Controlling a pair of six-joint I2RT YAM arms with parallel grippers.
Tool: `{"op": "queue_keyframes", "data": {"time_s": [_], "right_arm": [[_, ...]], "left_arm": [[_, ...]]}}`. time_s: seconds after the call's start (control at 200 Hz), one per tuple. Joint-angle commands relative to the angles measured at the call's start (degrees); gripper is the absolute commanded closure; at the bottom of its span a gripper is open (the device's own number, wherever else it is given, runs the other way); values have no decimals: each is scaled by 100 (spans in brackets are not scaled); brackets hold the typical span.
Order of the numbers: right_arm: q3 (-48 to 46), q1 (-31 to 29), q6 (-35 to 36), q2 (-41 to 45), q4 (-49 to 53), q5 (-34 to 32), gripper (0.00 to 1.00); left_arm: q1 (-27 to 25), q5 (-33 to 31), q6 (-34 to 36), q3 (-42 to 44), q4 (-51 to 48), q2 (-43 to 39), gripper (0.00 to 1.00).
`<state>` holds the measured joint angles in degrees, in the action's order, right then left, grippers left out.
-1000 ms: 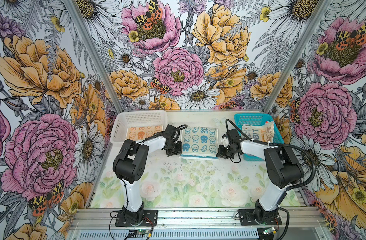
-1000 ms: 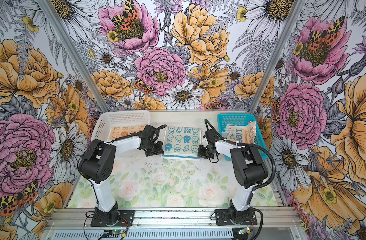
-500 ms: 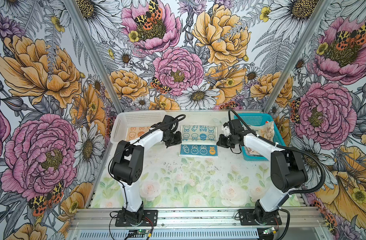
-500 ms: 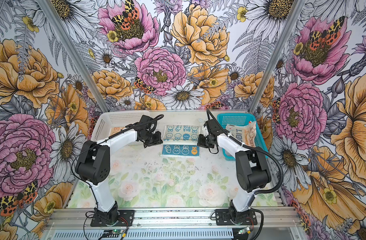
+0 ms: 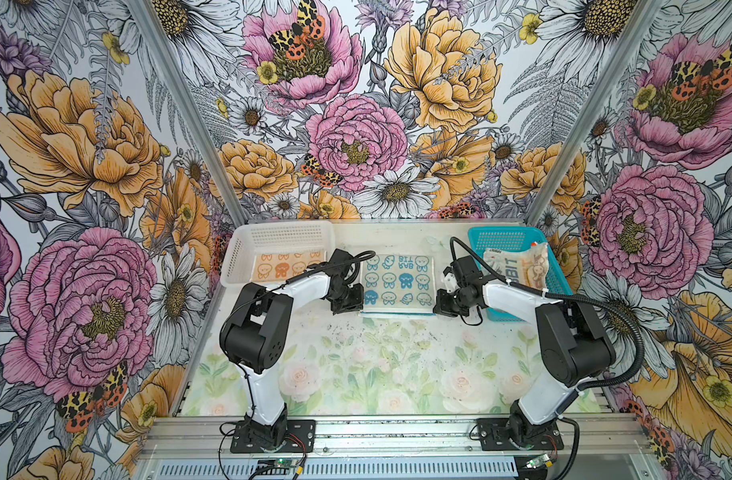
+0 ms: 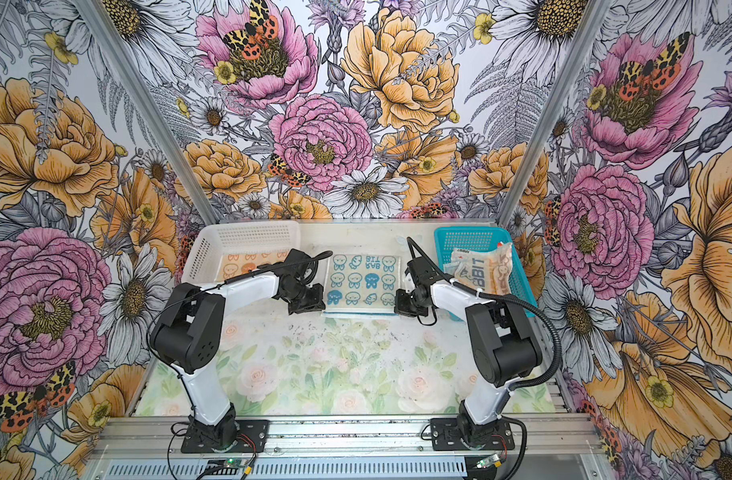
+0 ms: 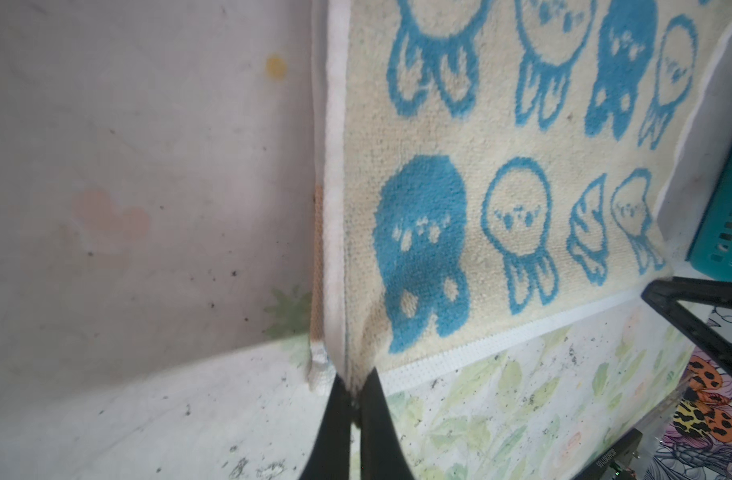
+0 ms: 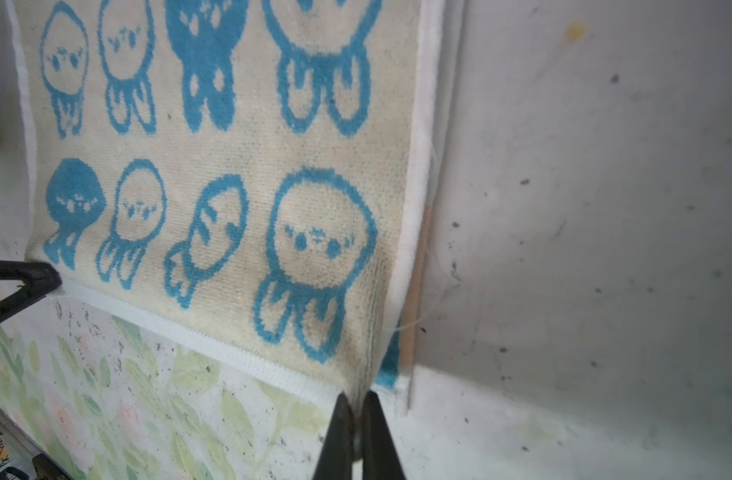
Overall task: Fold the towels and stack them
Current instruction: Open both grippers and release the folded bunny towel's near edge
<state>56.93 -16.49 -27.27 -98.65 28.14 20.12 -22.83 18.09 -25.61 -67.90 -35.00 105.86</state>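
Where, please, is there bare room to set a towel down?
Free: the table's near half, between the blue-printed towel and the arm bases. Crowded: far row, with white basket, left gripper, right gripper and teal basket.

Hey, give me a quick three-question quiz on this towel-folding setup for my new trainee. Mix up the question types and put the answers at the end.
1. True or false: the orange towel lies in the white basket.
2. Both arms' jaws are shut on which part of the cream-and-blue towel? A) its far corners B) its near corners, toward the arm bases C) its middle
3. Fill in: the crumpled towels sit in the ___ basket.
Key: 1 true; 2 B; 3 teal, the teal basket.
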Motion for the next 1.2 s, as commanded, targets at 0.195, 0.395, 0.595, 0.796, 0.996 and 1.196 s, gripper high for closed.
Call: {"op": "queue_keyframes", "data": {"time_s": [0.195, 0.395, 0.595, 0.796, 0.996, 1.196], "right_arm": [[-86, 127, -69, -118, 98, -720, 100], [-24, 133, -81, 413, 288, -745, 100], [-199, 120, -42, 573, 324, -728, 100], [-287, 42, -42, 193, 256, -801, 100], [-317, 41, -60, 34, 168, -830, 100], [-293, 1, -66, -94, 141, -816, 94]], "left_arm": [[245, -579, -42, -51, -165, 0, 100], [304, -519, -39, -74, -305, -470, 100], [280, -504, -76, 239, -296, -594, 100], [115, -555, -74, 300, -279, -216, 100], [-18, -566, -70, 267, -255, 149, 100], [-112, -654, -76, 260, -262, 222, 99]]}}
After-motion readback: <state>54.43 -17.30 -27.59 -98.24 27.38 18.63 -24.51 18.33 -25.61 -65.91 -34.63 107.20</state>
